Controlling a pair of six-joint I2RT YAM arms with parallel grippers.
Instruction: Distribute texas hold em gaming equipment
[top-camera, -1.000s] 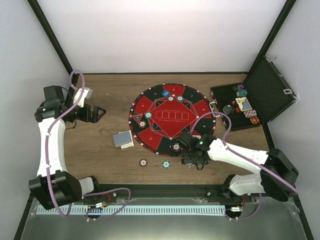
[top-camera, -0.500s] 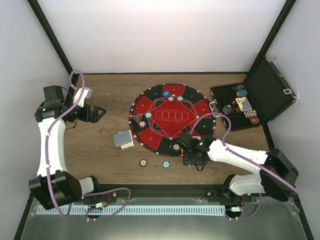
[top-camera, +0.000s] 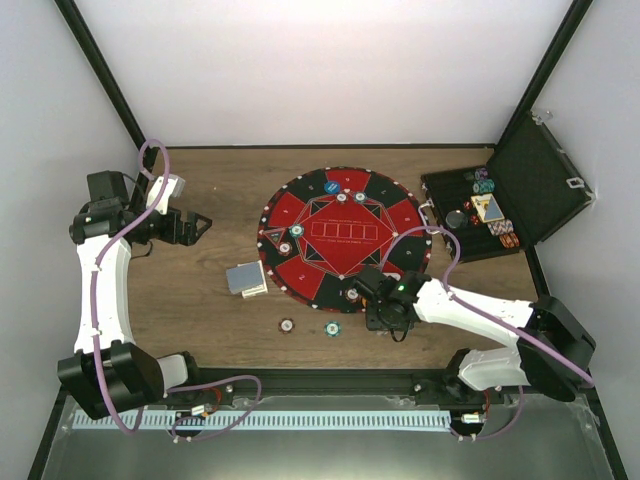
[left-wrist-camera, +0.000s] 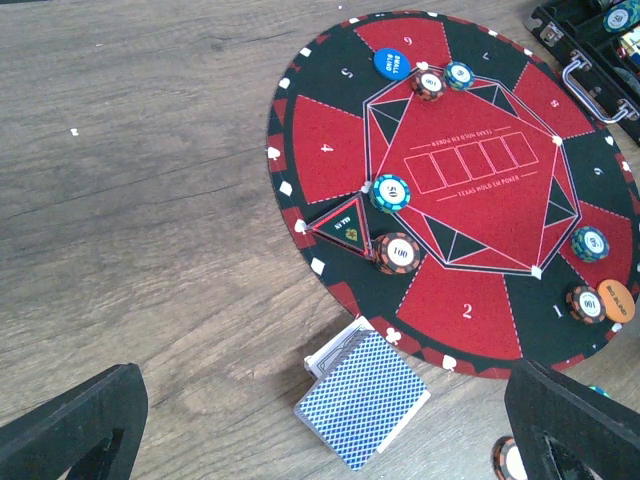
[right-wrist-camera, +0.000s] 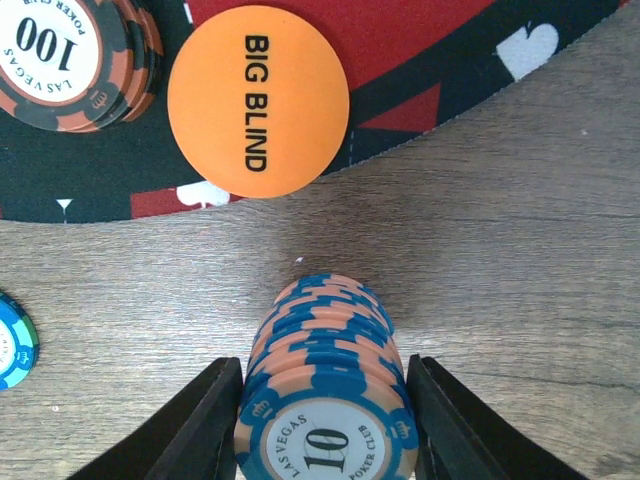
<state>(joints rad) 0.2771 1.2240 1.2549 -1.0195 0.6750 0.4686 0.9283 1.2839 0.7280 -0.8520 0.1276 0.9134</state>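
Observation:
In the right wrist view a stack of blue-and-orange "10" poker chips (right-wrist-camera: 325, 340) stands on the wood just off the mat's edge. My right gripper (right-wrist-camera: 325, 400) has a black finger pressed against each side of it. From above, that gripper (top-camera: 385, 318) sits at the mat's near right rim. An orange "BIG BLIND" disc (right-wrist-camera: 258, 100) and a "100" chip stack (right-wrist-camera: 70, 50) lie on the mat beyond. A blue-backed card deck (left-wrist-camera: 365, 400) rests by the mat's near left edge. My left gripper (top-camera: 200, 225) hovers open, far left.
The round red-and-black poker mat (top-camera: 340, 235) carries several chips and a blue small-blind disc (left-wrist-camera: 392, 63). Two loose chips, one red-and-white (top-camera: 287, 325) and one teal (top-camera: 332, 328), lie on the wood near the front. The open black case (top-camera: 545, 180) holding chips and cards stands at the right.
My right gripper's fingers have drawn in against the sides of the "10" chip stack, and the arm shifted slightly. The left arm has not moved.

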